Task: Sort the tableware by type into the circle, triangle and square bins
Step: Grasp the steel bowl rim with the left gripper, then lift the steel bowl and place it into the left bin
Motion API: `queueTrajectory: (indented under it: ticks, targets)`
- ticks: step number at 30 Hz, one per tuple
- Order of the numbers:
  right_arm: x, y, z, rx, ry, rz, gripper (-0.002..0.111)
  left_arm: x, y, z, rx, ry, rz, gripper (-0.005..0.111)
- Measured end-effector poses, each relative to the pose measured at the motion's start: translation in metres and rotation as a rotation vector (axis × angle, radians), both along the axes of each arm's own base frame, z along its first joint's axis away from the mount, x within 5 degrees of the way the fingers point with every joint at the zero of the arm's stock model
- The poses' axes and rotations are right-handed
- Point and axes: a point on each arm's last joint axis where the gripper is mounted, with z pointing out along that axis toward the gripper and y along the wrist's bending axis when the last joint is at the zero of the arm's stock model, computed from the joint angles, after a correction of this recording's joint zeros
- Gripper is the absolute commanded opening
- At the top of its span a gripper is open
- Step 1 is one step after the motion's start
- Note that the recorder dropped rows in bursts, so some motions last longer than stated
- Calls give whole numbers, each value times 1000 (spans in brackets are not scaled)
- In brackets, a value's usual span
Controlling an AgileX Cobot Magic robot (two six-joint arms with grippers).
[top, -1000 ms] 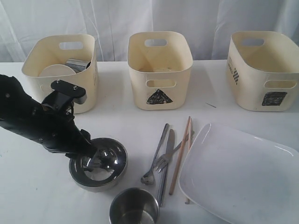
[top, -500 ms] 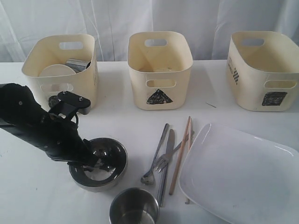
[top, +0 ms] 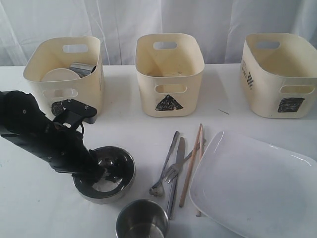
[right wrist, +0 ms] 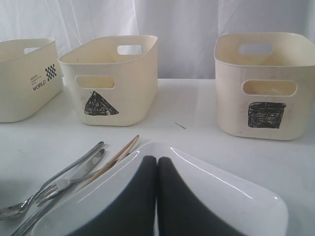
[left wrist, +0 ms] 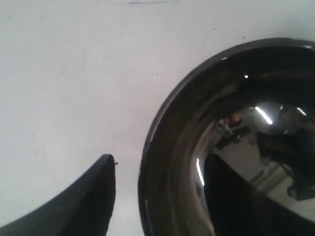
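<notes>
Straddles rim of upright bowl (top: 125,171) with left gripper (left wrist: 161,162) wide; holds right gripper (right wrist: 157,160) shut over plate (right wrist: 236,191), beside chopsticks (top: 190,166) aimed toward triangle bin (top: 169,74).

Looks like a robot lab test rig to me, not a real kitchen. There's a plain white table (top: 29,213) with a white curtain (top: 124,20) hung behind its far edge. Three matching cream bins sit there with marker-scribbled shapes: circle tub (top: 91,84), triangle tub (top: 146,91), square tub (top: 267,94). A black robot arm (top: 44,134) is reaching over the table.
</notes>
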Motion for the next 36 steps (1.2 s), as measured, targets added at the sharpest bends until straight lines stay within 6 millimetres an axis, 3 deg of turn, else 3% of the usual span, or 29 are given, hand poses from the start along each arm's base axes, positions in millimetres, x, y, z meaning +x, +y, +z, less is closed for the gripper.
queueTrajectory:
  ticks: [5,7,8,10,15,19,21,23,25,27,31,36]
  targets:
    - [0,0,0,0,0,0,0,1,0,-6,8,13,1,47]
    - [0,0,0,0,0,0,0,2,-1,-6,8,10,2,35]
    - [0,0,0,0,0,0,0,2,-1,-6,7,5,4,19]
    - [0,0,0,0,0,0,0,4,-1,-5,-5,-8,17,0]
    - [0,0,0,0,0,0,0,8,-3,2,-23,-56,23,0]
    - [0,0,0,0,0,0,0,14,1,39,-27,-158,-17,0]
    - [0,0,0,0,0,0,0,21,10,80,-58,-292,-6,0]
    - [0,0,0,0,0,0,0,35,22,129,-77,-455,25,0]
    - [0,0,0,0,0,0,0,52,37,163,-75,-568,70,0]
    - [0,0,0,0,0,0,0,75,50,184,-68,-640,122,0]
    - [0,0,0,0,0,0,0,135,76,186,-40,-674,221,0]
    - [0,0,0,0,0,0,0,175,82,155,-6,-612,238,0]
